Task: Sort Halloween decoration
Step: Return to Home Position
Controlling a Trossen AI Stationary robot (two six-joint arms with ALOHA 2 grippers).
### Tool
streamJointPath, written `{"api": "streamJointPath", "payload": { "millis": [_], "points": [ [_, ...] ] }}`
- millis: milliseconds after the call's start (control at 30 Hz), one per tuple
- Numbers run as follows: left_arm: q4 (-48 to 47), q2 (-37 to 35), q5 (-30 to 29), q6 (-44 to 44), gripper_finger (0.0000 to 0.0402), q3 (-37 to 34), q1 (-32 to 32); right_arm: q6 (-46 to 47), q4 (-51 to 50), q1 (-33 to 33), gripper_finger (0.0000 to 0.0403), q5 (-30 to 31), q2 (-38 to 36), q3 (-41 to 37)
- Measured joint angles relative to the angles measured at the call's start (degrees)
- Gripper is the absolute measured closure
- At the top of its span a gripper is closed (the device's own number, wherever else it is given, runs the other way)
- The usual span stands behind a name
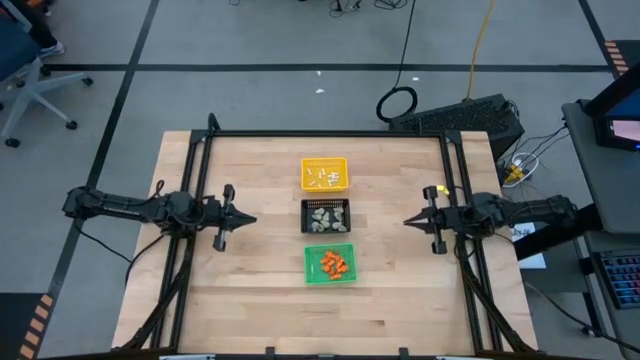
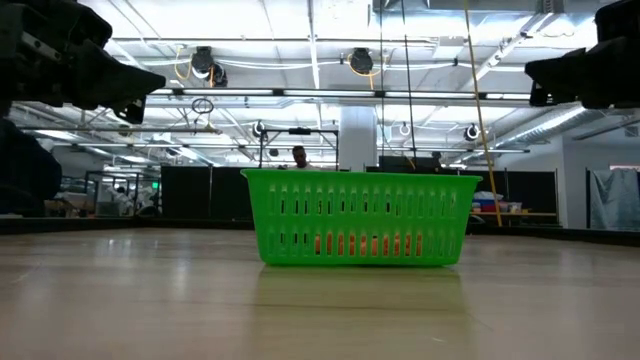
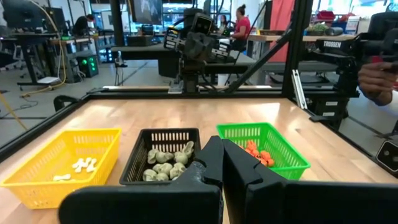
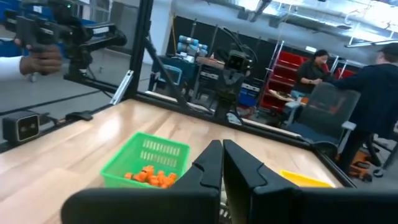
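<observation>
Sticks [image 1: 325, 179] in yellow tray [image 1: 304, 174], lumps [image 1: 326, 217] in black [image 1: 305, 216], orange bits [image 1: 333, 264] in green [image 1: 308, 265], L claw [image 1: 250, 219], R claw [image 1: 408, 221] closed

There are three baskets: one yellow basket [image 3: 43, 194], one black basket [image 3: 163, 133] and one green basket [image 3: 239, 131]. About eight white sticks [image 3: 83, 165] show, and about eight grey lumps [image 3: 165, 163]. The orange bits [image 3: 255, 153] are too heaped to count. There are two arms: a left arm [image 1: 130, 208] and a right arm [image 1: 520, 212].

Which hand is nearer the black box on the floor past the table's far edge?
Right. The black box lies beyond the right hand, on its side; the left hand sits across the table.
</observation>
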Motion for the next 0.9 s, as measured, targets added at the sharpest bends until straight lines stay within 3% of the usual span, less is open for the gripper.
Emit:
{"api": "streamJointPath", "payload": {
  "millis": [267, 533, 900],
  "points": [
    [0.1, 0.0, 0.0, 0.4, 0.0402, 0.0, 0.0, 2.0, -1.6, -4.9, 0.0403, -1.1, 0.0, 0.0],
    [-1.1, -1.0, 0.3, 1.9, 0.0402, 0.0, 0.0, 2.6, -2.5, -5.8, 0.0403, -1.0, 0.1, 0.0],
    [-9.4, -12.0, 1.6, 1.9, 0.0402, 0.0, 0.0, 2.5, -2.6, -5.8, 0.0403, -1.0, 0.1, 0.0]
  ]
}}
